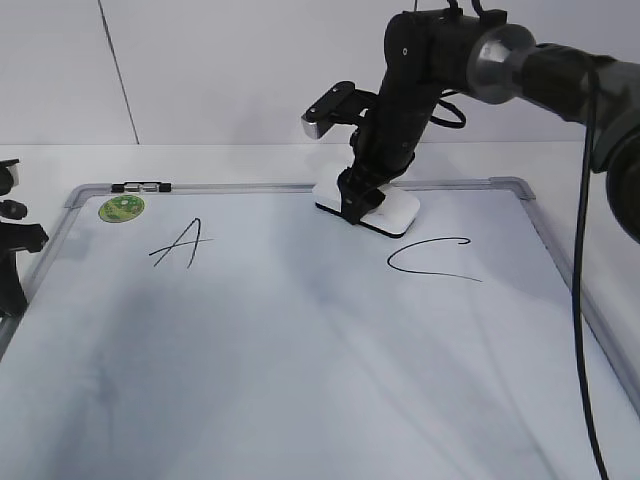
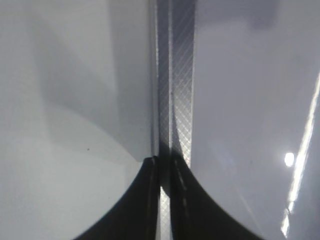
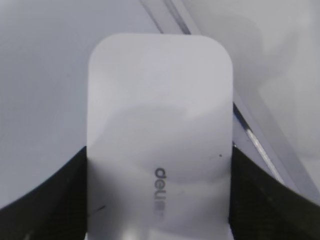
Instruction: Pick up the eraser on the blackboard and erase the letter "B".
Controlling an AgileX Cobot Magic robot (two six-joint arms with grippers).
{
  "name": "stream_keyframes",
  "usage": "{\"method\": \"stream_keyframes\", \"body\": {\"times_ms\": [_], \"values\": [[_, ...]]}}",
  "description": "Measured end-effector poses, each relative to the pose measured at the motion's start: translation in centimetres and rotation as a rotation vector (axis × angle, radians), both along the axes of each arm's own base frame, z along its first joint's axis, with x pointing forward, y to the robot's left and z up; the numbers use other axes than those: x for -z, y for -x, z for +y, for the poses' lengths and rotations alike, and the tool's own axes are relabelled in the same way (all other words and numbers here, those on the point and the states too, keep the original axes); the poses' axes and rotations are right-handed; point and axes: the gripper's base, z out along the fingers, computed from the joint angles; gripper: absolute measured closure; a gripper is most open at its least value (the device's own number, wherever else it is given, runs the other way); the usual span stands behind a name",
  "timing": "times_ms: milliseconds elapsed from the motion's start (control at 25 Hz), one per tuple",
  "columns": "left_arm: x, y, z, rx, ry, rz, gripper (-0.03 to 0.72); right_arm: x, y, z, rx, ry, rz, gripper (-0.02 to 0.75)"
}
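Observation:
The white eraser [image 1: 395,212] with its dark underside is at the far edge of the blackboard [image 1: 300,350], between the letters "A" [image 1: 180,243] and "C" [image 1: 432,260]. My right gripper [image 1: 362,200] is shut on the eraser's middle. In the right wrist view the eraser [image 3: 160,110] fills the space between the jaws [image 3: 159,160], with its grey lettering showing. No letter "B" shows in any view. My left gripper [image 2: 165,162] is shut and empty over the board's grey frame [image 2: 180,100]; the left arm [image 1: 10,250] stands at the board's left edge.
A round green sticker [image 1: 121,208] sits at the board's far left corner. A small black clip [image 1: 141,187] is on the far frame. The board's frame [image 3: 250,135] runs just behind the eraser. A white wall stands behind.

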Motion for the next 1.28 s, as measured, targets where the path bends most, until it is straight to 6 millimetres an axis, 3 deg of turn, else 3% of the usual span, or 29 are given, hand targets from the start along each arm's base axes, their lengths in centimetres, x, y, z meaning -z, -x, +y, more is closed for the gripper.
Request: {"method": "stream_keyframes", "body": {"times_ms": [960,1280], "values": [[0.0,0.0,0.0,0.000,0.000,0.002,0.672,-2.0,-0.5,-0.6,0.080,-0.055,0.025,0.214],[0.0,0.0,0.0,0.001,0.001,0.003,0.672,-4.0,-0.1,-0.5,0.097,-0.101,0.015,0.214]]}}
